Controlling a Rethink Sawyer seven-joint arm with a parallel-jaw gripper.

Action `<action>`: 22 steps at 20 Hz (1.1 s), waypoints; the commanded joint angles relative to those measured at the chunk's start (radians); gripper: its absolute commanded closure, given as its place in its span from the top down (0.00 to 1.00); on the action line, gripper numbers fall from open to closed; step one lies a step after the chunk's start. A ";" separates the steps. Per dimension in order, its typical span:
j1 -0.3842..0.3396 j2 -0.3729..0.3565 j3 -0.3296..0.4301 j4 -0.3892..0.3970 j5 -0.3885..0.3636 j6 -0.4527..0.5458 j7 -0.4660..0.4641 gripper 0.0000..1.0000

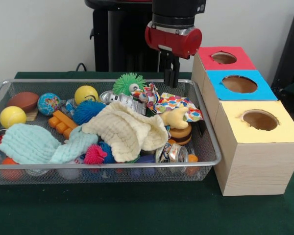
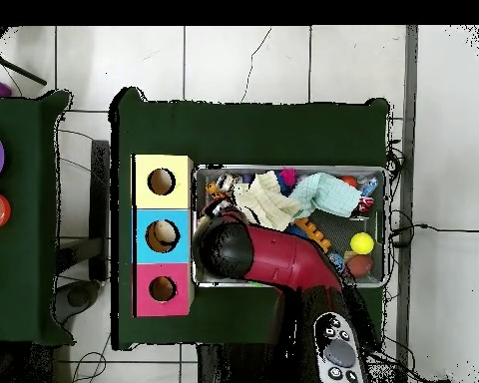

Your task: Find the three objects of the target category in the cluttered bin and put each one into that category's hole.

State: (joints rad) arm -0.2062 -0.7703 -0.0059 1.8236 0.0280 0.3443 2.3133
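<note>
The silver wire-mesh bin [image 1: 213,147] lies on the green table, full of clutter. In it are a cream cloth [image 1: 125,129], a mint cloth [image 1: 34,144], a patterned cloth [image 1: 174,103], two yellow balls [image 1: 85,93], a green spiky ball [image 1: 128,83], a blue spiky ball [image 1: 85,110], a can [image 1: 172,152] and a toy burger [image 1: 180,132]. My gripper [image 1: 171,84] hangs above the bin's far right corner, over the patterned cloth. It is shut and holds nothing. In the overhead view the red arm [image 2: 273,254] hides it.
Three wooden boxes stand in a row beside the bin, each with a round hole: red top [image 1: 208,54], blue top [image 1: 259,93], yellow top [image 1: 281,132]. In the overhead view a tan thing [image 2: 162,235] shows inside the blue box's hole. The black pedestal [image 1: 117,39] stands behind the bin.
</note>
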 commanded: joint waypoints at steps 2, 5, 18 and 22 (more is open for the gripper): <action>0.041 0.087 0.052 0.046 0.035 -0.082 0.156 0.00; 0.062 0.097 0.037 0.039 0.047 -0.089 0.169 0.00; 0.075 0.152 -0.009 -0.018 0.046 -0.125 0.135 0.00; 0.058 0.141 -0.009 -0.027 0.038 -0.102 0.111 0.00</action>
State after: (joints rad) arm -0.1270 -0.6523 -0.0215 1.8296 0.0438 0.2378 2.3133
